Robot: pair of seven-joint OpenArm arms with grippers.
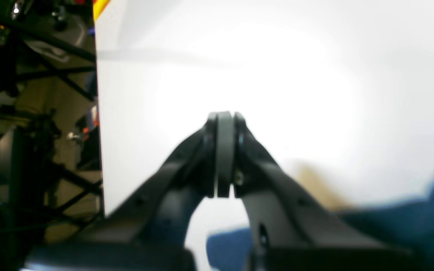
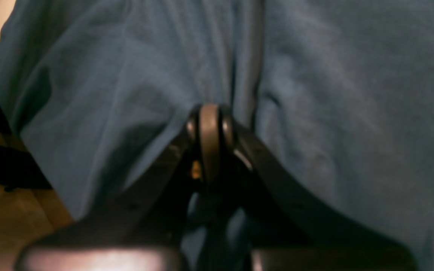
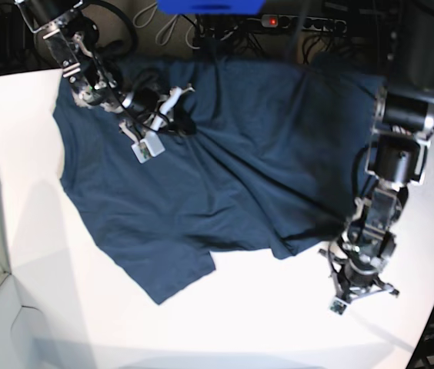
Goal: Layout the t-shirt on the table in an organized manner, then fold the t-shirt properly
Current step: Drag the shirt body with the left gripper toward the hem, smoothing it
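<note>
White table (image 3: 240, 323) | t-shirt (image 3: 225, 169) under right gripper (image 2: 210, 116), beside left gripper (image 1: 224, 120)

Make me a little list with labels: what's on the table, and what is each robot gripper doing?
shirt: dark blue t-shirt, spread out but wrinkled
table: white table, shirt lies on it
right gripper: right gripper, shut, over the shirt's cloth
left gripper: left gripper, shut, holding nothing, over bare table beside the shirt's edge
folded yet: no

Black arms, curved black claws (image 1: 224, 154)
</note>
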